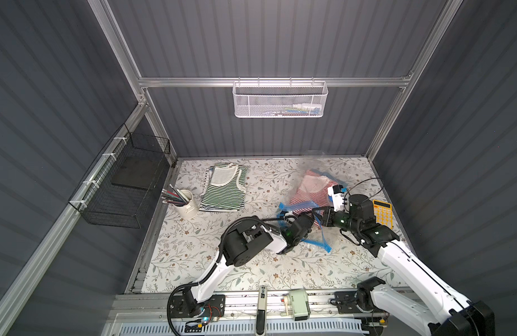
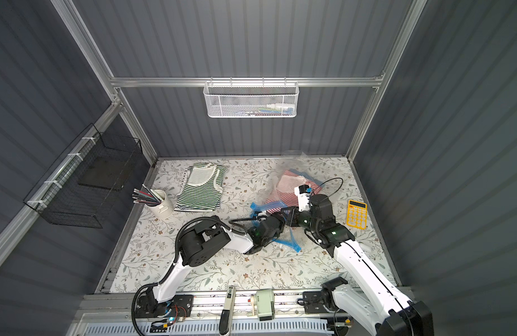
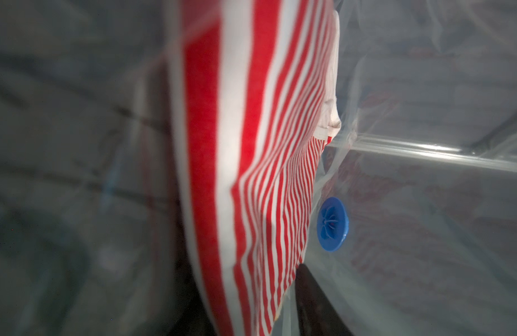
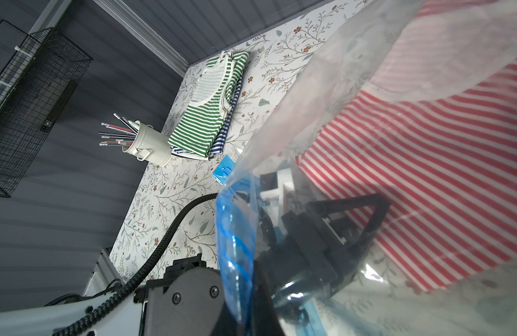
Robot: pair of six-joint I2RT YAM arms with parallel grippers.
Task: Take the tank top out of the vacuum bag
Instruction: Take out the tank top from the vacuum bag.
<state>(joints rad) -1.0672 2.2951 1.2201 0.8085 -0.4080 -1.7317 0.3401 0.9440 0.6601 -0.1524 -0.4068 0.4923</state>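
Floral counter [image 1: 251,261], near its right edge: tank top [image 1: 309,181] not yet out of vacuum bag [image 1: 324,243], right end effector [image 1: 318,213] pinching its mouth, left end effector [image 4: 370,215] parted around the cloth.

The left gripper [image 4: 370,221] is sitting inside the mouth of the vacuum bag [image 1: 298,177], with the tank top [image 1: 312,186] lying in the bag just ahead of it. The right gripper [image 1: 319,213] is sitting at the mouth's edge, just to the left gripper's right. The calculator [image 1: 383,213] is lying on the table [image 1: 222,270] further right. The folded tops [image 1: 225,189] and pencil cup [image 1: 187,203] are sitting well apart to the left.
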